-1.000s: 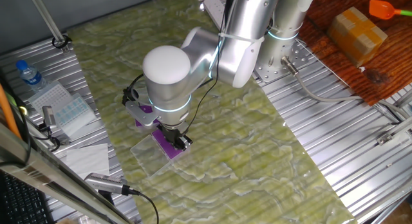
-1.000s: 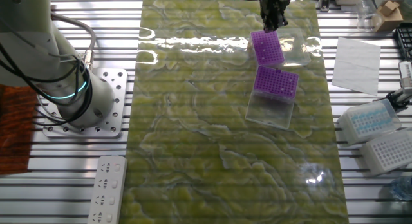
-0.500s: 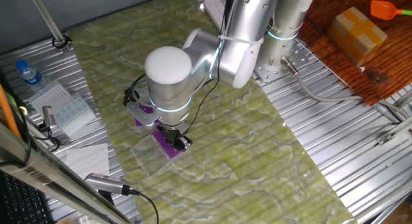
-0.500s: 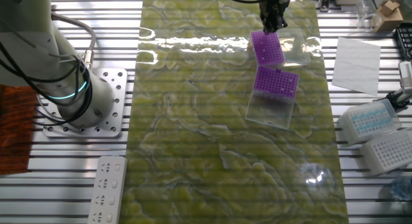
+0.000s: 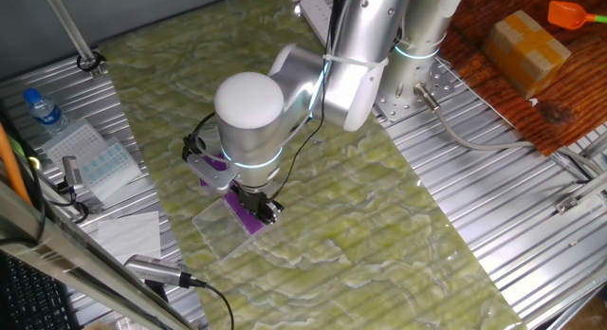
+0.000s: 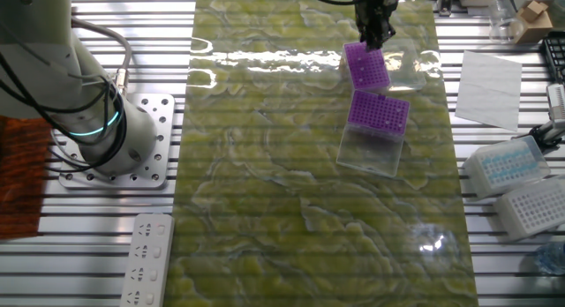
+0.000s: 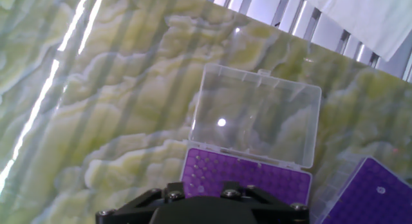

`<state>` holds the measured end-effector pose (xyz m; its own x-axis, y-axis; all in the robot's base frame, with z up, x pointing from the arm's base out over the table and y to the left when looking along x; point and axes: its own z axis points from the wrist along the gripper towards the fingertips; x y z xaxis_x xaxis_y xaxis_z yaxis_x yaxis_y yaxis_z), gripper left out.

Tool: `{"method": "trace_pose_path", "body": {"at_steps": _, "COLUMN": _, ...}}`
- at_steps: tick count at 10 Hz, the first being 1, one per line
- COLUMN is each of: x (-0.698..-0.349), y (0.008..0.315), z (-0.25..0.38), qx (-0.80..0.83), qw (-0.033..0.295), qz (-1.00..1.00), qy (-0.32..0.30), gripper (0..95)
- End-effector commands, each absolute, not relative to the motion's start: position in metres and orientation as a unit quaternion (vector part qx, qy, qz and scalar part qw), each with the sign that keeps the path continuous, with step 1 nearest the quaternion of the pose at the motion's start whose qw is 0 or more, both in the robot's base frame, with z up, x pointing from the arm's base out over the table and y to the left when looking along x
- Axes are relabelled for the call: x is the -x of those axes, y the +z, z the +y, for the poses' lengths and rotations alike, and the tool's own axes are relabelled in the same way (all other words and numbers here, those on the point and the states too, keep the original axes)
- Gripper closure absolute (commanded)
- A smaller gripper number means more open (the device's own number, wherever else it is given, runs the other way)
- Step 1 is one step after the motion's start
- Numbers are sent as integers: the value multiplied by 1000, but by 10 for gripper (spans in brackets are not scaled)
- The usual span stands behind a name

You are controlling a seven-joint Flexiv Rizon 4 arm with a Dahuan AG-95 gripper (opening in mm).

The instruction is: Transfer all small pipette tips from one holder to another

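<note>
Two purple tip racks stand on the green mat, each with an open clear lid. In the other fixed view, the far rack (image 6: 366, 67) lies right below my gripper (image 6: 374, 35), and the near rack (image 6: 380, 111) is beside it. In one fixed view, my gripper (image 5: 258, 205) hangs over a purple rack (image 5: 248, 216). In the hand view, the rack (image 7: 248, 179) sits under the hand's black housing (image 7: 206, 208), with a few pale specks of small pipette tips (image 7: 199, 169) at its left end. The fingertips are hidden, so I cannot see if anything is held.
The open clear lid (image 7: 257, 114) lies beyond the rack, and the second purple rack (image 7: 372, 192) is at the lower right. Two other tip boxes (image 6: 508, 161) and white paper (image 6: 490, 78) sit off the mat. The robot base (image 6: 88, 122) stands at the left.
The arm has shifted very slightly over the far rack. The racks and lids have not moved.
</note>
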<state>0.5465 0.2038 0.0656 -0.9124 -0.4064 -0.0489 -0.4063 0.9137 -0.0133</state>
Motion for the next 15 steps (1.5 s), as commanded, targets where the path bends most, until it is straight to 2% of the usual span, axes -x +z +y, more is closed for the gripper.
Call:
{"method": "trace_pose_path", "body": {"at_steps": 1, "x": -548, "y": 70, "z": 176, "qx": 266, "qw": 20, "qz": 964, "qy": -16, "gripper": 570}}
{"method": "trace_pose_path", "body": {"at_steps": 6, "x": -572, "y": 82, "z": 93, "qx": 354, "qw": 17, "qz": 935, "qy": -12, "gripper": 570}}
{"method": "trace_pose_path", "body": {"at_steps": 13, "x": -604, "y": 70, "z": 54, "qx": 380, "qw": 18, "qz": 925, "qy": -11, "gripper": 570}}
{"method": "trace_pose_path", "body": {"at_steps": 14, "x": -609, "y": 66, "z": 54, "qx": 379, "qw": 19, "qz": 925, "qy": -11, "gripper": 760}}
{"method": "trace_pose_path", "body": {"at_steps": 15, "x": -609, "y": 64, "z": 54, "qx": 379, "qw": 20, "qz": 925, "qy": -11, "gripper": 760}}
